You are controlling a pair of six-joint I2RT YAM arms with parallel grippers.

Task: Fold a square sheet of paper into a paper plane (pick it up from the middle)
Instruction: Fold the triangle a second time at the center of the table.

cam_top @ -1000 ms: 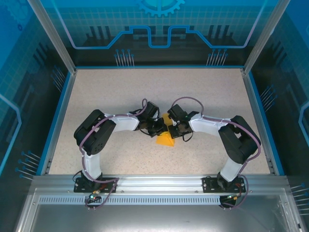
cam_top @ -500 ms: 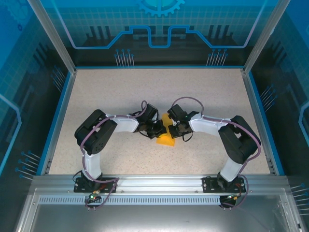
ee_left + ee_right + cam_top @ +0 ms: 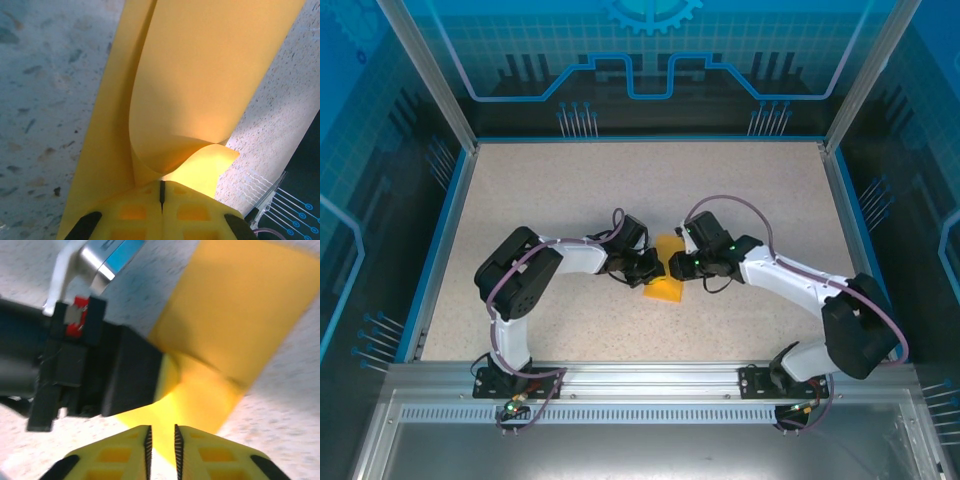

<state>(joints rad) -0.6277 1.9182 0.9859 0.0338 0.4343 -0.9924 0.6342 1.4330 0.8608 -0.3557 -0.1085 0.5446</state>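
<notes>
Your right arm (image 3: 790, 282) swung its elbow out toward 4 o'clock, right gripper (image 3: 161, 428) barely parted at 3 o'clock of the mid-table square sheet of paper (image 3: 665, 291), left gripper (image 3: 162, 183) pinching its 9 o'clock edge; it's flimsy, featherlight, so grip along a crease.

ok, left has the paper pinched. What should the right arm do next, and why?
Probably shut the right gripper and bring it back down on the paper sheet. Its jaws stand only slightly parted above the sheet's edge. The left gripper is shut on the sheet, which curls up uncreased, so the left one can hold it while the right one presses the fold.
</notes>
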